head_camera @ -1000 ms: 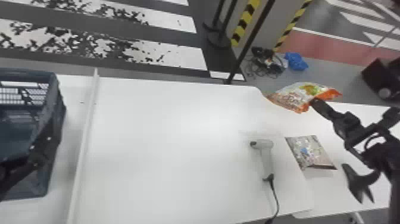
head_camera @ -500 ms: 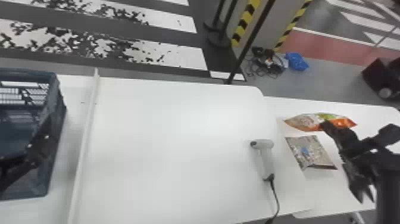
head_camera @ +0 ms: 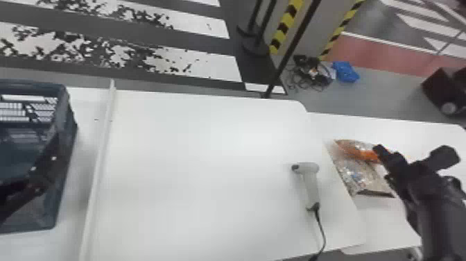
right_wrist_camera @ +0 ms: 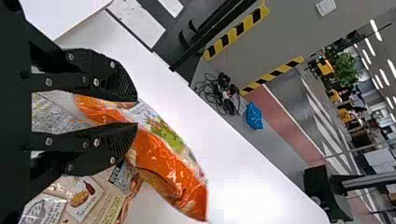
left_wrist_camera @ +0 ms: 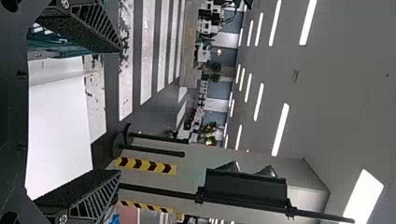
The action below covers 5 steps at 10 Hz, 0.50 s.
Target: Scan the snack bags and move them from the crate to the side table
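Right gripper (head_camera: 381, 152), clamped on the orange snack bag (head_camera: 359, 150) at the side counter (head_camera: 374, 128); a second snack bag (head_camera: 359, 175) lies partly beneath. Scanner (head_camera: 310, 184) on the adjoining counter (head_camera: 208, 166). Left gripper (head_camera: 43, 175), fingers apart, at the crate (head_camera: 52, 204).

Stands as a white table (head_camera: 208, 145) with a rounded far corner and, toward the left, a long raised strip (head_camera: 98, 166). Carries a dark blue-grey crate (head_camera: 64, 139) left of that strip, and a pale handheld scanner (head_camera: 311, 187) near the right edge, with its nose pointed left and a black cable (head_camera: 323, 229) trailing nearward. Adjoins, at right, a white side table (head_camera: 388, 225) supporting a silvery snack bag (head_camera: 364, 178).
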Each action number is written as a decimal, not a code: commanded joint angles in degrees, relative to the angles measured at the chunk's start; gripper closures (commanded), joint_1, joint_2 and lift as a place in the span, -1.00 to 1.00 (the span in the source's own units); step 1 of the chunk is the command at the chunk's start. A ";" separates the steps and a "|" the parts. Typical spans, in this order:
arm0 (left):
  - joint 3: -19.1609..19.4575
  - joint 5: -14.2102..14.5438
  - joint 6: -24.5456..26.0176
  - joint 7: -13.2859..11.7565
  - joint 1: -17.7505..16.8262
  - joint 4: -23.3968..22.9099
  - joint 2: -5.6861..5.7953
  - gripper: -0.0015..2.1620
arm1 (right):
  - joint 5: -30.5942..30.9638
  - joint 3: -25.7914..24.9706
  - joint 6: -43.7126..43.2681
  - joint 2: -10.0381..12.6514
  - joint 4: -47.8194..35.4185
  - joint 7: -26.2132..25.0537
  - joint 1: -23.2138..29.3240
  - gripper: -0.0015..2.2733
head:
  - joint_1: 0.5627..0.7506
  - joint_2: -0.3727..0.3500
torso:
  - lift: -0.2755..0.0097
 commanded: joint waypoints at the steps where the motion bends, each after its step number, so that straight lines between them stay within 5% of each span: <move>1: -0.27 -0.41 0.22 0.28 -0.10 -0.16 -0.32 -0.94 | -0.55 0.72 6.63 0.51 -6.03 -2.31 3.06 -0.97 | 0.41 -0.94 | 0.32; 3: -0.62 -0.41 0.04 0.54 -0.36 -0.33 -0.41 -0.94 | -3.72 0.01 13.13 5.08 -24.84 -4.42 14.22 -0.96 | 0.41 -0.94 | 0.32; 5: -2.03 -0.85 0.74 2.04 -1.24 -0.51 -0.41 -0.94 | -6.09 1.24 15.77 12.29 -47.69 1.73 28.29 -0.96 | 0.41 -0.94 | 0.32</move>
